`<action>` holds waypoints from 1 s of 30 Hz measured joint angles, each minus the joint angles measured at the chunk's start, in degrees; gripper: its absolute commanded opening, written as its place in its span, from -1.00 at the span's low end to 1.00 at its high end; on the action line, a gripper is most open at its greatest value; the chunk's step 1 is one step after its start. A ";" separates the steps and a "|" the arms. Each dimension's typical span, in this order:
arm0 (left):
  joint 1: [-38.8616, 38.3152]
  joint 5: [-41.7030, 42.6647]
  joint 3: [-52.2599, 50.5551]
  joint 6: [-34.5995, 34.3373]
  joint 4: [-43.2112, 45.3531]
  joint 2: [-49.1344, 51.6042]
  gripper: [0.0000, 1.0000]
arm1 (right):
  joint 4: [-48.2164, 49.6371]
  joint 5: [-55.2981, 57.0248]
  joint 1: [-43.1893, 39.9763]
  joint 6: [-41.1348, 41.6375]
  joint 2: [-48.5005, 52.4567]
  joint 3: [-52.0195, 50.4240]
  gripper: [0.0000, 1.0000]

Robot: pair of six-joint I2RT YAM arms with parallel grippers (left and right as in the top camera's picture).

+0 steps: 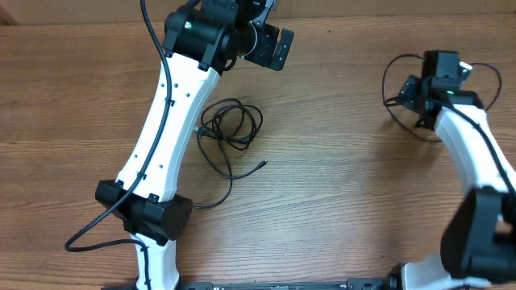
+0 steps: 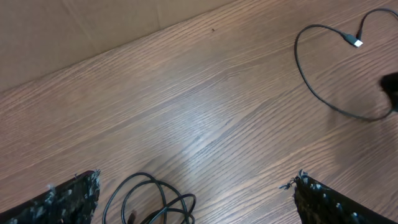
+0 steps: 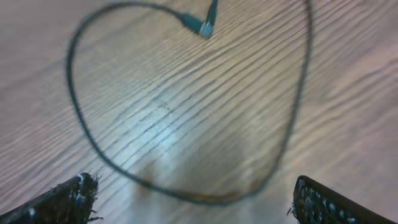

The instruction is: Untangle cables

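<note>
One brown wood-grain table (image 1: 339,201). Two white-and-black robot arms: left arm (image 1: 173,121), right arm (image 1: 476,149). Two thin black cables: the coiled cable (image 1: 230,129) lies mid-table beside the left arm; the looped cable (image 3: 72,93) lies below the right gripper (image 3: 193,193). Both the left gripper (image 2: 196,190) and right gripper stand with jaws spread wide, empty.

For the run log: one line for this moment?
task: untangle cables | left end effector: open, apart from coiled cable | right end effector: open, over looped cable | held: nothing
</note>
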 measured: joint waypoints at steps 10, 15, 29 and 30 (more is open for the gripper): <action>0.00 -0.02 0.00 0.00 -0.57 0.00 1.00 | -2.89 -0.13 2.12 5.84 -2.56 -9.35 1.00; 0.00 -0.02 0.00 0.02 -0.68 0.00 1.00 | 5.64 -3.06 4.11 7.21 -2.34 -19.96 1.00; 0.00 0.00 0.00 0.02 -0.87 0.00 1.00 | 14.14 -8.63 3.06 7.65 1.88 -22.88 1.00; 0.00 -0.02 0.00 0.02 -0.87 0.00 1.00 | 15.02 -8.15 3.10 7.45 2.78 -22.40 1.00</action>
